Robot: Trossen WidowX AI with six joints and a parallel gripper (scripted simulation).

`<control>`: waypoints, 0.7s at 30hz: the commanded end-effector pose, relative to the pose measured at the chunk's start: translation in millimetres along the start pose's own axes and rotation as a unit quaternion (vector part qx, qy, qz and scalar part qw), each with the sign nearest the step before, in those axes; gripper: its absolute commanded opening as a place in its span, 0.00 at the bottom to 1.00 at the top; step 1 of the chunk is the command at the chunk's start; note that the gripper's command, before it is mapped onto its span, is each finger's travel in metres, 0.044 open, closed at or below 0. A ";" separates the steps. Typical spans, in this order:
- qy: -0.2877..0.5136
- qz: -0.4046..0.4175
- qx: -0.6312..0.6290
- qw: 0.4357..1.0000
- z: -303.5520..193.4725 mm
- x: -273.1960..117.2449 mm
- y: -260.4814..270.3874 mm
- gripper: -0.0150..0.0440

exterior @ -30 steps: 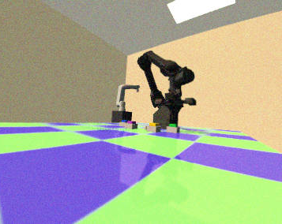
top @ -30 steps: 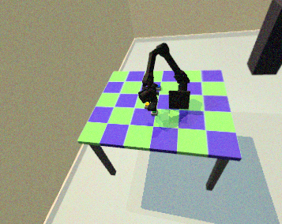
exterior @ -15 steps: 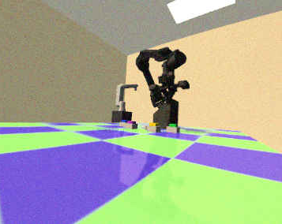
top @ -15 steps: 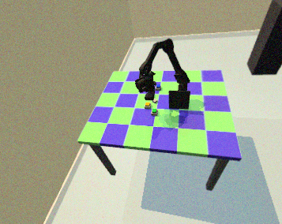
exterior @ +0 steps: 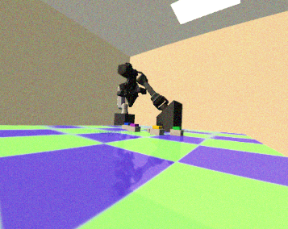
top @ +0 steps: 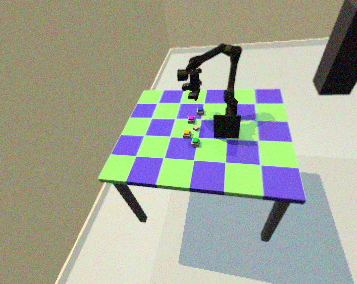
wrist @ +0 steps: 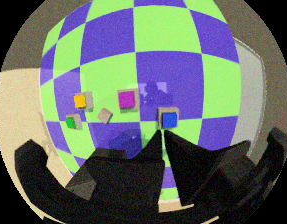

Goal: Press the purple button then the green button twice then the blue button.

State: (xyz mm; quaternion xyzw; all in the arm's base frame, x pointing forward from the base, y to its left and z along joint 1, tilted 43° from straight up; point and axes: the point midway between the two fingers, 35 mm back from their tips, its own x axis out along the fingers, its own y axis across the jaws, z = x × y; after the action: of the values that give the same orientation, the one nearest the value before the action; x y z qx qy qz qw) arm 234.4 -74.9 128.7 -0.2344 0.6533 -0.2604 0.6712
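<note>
The blue button [top: 200,109] [exterior: 127,123] [wrist: 169,120] sits on a grey base, just beyond the fingertips in the wrist view. My gripper [top: 193,96] [exterior: 131,106] [wrist: 162,133] is shut and empty, pointing down above the table near the blue button, not touching it. The purple button [top: 191,119] [exterior: 134,125] [wrist: 126,99] is beside the blue one, left of it in the wrist view. The green button [top: 195,141] [exterior: 177,128] [wrist: 70,122] is at the far end of the group, away from the gripper. All three caps stand up from their bases.
A yellow-orange button [top: 187,132] [exterior: 156,127] [wrist: 80,100] stands between the purple and green buttons. A small pinkish block [top: 195,128] [wrist: 105,115] lies between the purple and yellow-orange buttons, nearer the arm's black base [top: 227,126].
</note>
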 end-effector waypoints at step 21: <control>0.008 -0.017 -0.007 1.000 -21.1 71.7 -31.5 0.29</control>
State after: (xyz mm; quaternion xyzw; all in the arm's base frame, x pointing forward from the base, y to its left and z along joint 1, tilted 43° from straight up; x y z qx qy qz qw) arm 214.6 -142.8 100.2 -0.2473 0.6526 -0.2729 0.6622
